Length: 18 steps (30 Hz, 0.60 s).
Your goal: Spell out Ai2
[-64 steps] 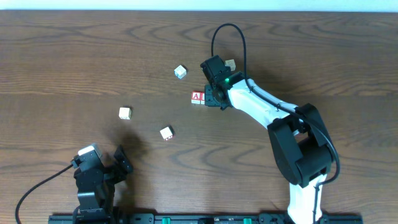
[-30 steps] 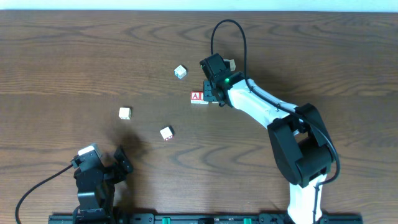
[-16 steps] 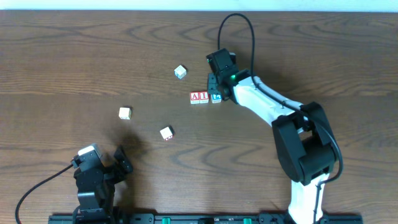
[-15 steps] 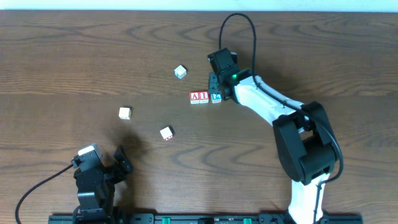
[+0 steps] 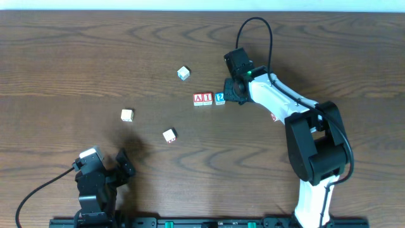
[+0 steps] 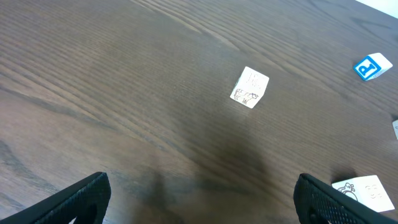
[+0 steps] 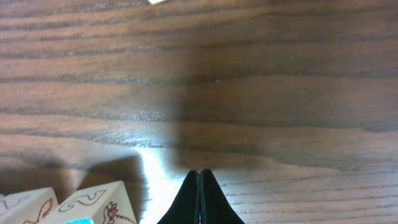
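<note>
Overhead cam: straight down, far, whole table (image 5: 95, 50). Wrist cams: low, close; left shares pale cube (image 6: 250, 88) w/ overhead, 9 o'clock.

Dark wood-grain table (image 5: 76, 50) fills view; pale strip (image 5: 190, 4) beyond far edge.

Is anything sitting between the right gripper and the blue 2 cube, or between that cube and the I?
Nothing visible does. The right gripper, shut and empty, sits just right of the 2 cube with nothing between them. That cube already lies beside the I cube, and nothing lies between those two.
</note>
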Each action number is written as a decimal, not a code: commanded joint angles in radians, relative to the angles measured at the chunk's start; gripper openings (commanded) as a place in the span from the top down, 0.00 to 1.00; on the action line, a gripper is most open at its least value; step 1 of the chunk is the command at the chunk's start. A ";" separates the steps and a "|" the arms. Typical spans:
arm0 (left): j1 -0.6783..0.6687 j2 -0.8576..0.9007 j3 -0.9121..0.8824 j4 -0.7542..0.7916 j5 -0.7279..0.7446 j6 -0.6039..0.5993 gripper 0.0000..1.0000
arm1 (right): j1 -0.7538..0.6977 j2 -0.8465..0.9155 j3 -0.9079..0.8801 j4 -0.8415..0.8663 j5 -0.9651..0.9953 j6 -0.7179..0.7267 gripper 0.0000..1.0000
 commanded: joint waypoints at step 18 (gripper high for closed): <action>0.006 -0.006 -0.011 -0.002 0.001 0.008 0.05 | 0.074 0.021 0.015 0.003 -0.048 0.000 0.98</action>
